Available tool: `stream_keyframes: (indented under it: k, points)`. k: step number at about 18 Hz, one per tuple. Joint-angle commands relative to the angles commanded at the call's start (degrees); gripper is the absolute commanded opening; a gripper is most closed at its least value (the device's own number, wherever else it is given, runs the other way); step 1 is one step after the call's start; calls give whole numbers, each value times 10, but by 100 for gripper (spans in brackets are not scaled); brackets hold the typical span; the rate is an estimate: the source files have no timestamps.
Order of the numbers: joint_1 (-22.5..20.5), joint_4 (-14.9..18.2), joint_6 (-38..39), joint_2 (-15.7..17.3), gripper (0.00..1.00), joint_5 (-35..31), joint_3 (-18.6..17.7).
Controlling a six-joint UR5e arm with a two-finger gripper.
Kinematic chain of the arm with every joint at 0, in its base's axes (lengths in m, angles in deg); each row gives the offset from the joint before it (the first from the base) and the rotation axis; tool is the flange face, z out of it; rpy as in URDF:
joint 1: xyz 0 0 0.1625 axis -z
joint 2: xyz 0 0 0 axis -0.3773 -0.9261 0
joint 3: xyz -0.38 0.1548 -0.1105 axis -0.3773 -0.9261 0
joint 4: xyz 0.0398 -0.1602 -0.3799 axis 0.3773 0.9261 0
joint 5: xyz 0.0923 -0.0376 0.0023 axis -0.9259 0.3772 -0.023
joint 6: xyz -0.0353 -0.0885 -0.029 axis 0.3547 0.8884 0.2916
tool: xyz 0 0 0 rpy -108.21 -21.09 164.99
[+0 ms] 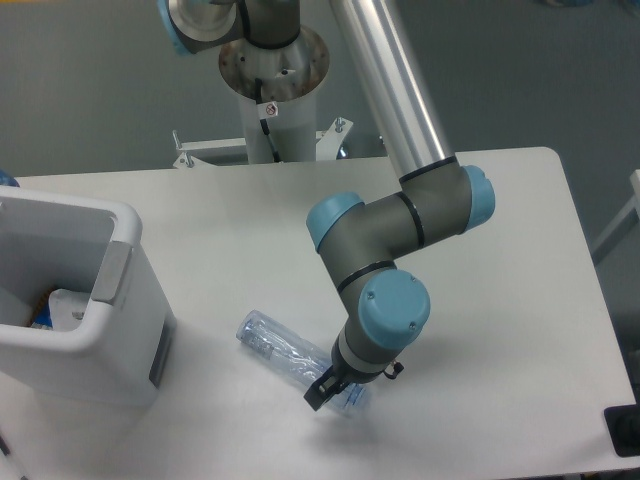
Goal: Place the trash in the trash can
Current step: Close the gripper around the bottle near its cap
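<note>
The plastic bottle (285,356) lies on its side on the table (520,300), well apart from the trash can (75,310) at the left edge, with its capped end pointing toward the lower right. The gripper (328,388) is down at that capped end, its dark fingers against or over the bottle near the cap; the wrist blocks the view between them, so I cannot tell whether the jaws stand wide, narrow, or clamped on the plastic. The risk from here, as I judge it, lies in where the grip sits: taken so near one end, the long crinkled body would hang off to the side and could swing, slip out, or crumple under the squeeze. A bottle dangling crosswise might also catch on the can's thick rim rather than drop inside. If the fingers merely brush it, the round body could roll away across the smooth top. Counting: one bottle, one trash can, one arm with one gripper, one table. Something pale rests inside the can, too hidden to name.
</note>
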Motion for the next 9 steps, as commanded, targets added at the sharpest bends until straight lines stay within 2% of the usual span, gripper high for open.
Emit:
stream_keyframes:
  k: [5,9]
  points:
    - [1,-1,11,-6,71,0,4]
    - [1,-2,13,-6,59,0,5]
